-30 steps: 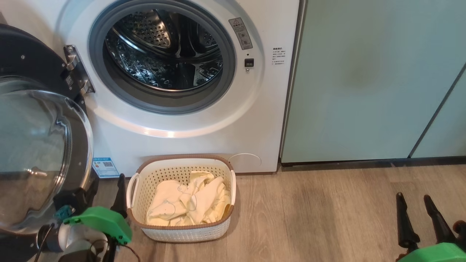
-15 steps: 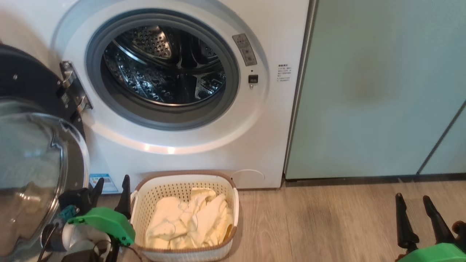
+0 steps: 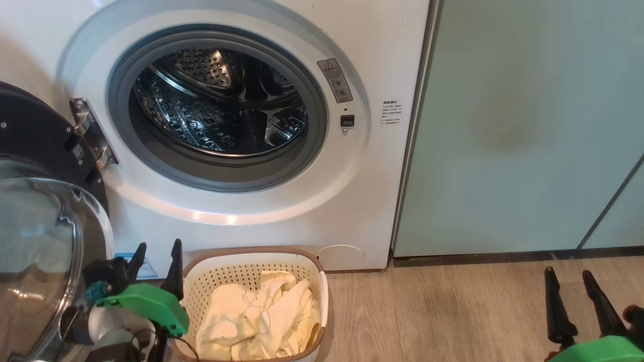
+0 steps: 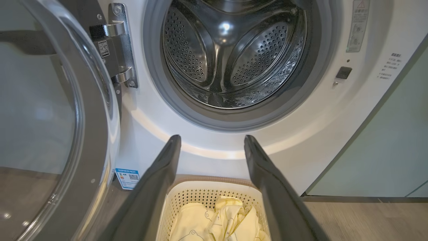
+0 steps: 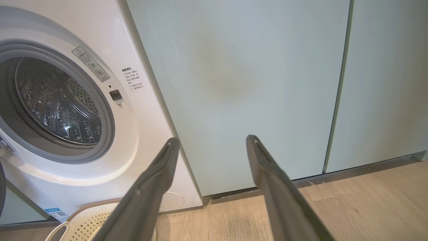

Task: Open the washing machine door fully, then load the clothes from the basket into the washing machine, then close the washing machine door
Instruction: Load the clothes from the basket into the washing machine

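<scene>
White enamel first: the white front-loading washing machine (image 3: 372, 201), with its grey seal and perforated steel drum (image 3: 216, 105), sits lower in the head view than a second ago. The pale green cabinet doors (image 3: 503, 125) and the wood-look floor (image 3: 427, 311) have slid along with it, so we put that down to the camera moving, not the things. The large round washing machine door (image 3: 30, 130), a glossy black rim around a bulging clear glass bowl, hangs swung wide on its hinge at the left. It lies against the machine just as it did before, so we judge the opening step done. The small cream perforated plastic basket (image 3: 251, 250) with its brown rim stands on the floor just in front of the machine, below the opening. The pale yellow cloth clothes (image 3: 261, 317) lie heaped in it, none in the drum, so loading has yet to begin. Our left gripper (image 3: 158, 246) is just beside the basket's left rim, between it and the door, with fingers apart and empty. It now shows both fingertips where one showed a second ago. Its wrist view looks over the clothes, so we think a reach down into the basket comes next. Our right gripper (image 3: 567, 274), fingers apart and empty, waits over bare floor, well apart from the basket.
</scene>
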Motion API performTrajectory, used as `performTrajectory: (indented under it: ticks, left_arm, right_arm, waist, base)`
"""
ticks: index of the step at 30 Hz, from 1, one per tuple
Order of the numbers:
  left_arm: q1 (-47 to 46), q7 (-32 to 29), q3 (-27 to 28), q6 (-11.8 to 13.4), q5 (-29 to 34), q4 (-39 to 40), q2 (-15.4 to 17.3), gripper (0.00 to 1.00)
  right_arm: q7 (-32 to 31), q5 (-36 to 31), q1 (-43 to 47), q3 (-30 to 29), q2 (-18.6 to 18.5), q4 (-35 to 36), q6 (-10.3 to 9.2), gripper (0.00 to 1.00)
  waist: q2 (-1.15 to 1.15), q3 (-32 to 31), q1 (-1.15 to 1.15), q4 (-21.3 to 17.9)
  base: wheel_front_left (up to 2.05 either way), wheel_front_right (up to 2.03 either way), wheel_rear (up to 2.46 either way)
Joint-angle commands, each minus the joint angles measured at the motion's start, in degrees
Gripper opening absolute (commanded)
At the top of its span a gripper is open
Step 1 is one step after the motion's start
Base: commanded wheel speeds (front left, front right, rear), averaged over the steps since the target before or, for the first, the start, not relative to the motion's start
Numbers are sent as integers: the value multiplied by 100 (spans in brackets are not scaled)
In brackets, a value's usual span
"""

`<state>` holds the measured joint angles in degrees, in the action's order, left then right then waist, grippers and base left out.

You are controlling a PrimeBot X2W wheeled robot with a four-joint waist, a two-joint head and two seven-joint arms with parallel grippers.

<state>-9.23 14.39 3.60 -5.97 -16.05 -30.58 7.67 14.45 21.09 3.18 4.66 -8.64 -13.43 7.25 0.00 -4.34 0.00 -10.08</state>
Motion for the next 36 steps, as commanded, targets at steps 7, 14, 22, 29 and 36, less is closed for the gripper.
performTrajectory:
  ticks: [7,14,22,29,36]
  left_arm:
    - [-315,61,192,-2,45,88,109,100]
    - [-293,61,146,21,43,-203,102,100]
    - [-456,-17,-8,8,39,-753,90,100]
    - [-753,-56,-152,-32,17,-1378,113,100]
    - [-1139,-154,-281,-64,-4,-2082,175,100]
  right_arm:
    - [55,-21,-214,100,-90,198,24,100]
    - [55,-21,-251,160,-103,205,24,100]
    - [55,-3,-315,237,-154,244,24,100]
    - [55,24,-458,333,-208,294,24,100]
    - [55,52,-724,444,-119,375,24,100]
  waist:
    - [0,43,0,-5]
    - [0,98,0,-108]
    - [0,265,0,-349]
    - [0,614,0,-620]
    - [0,1164,0,-899]
  base:
    - [0,0,0]
    - [0,0,0]
    - [0,0,0]
    - [0,0,0]
    - [0,0,0]
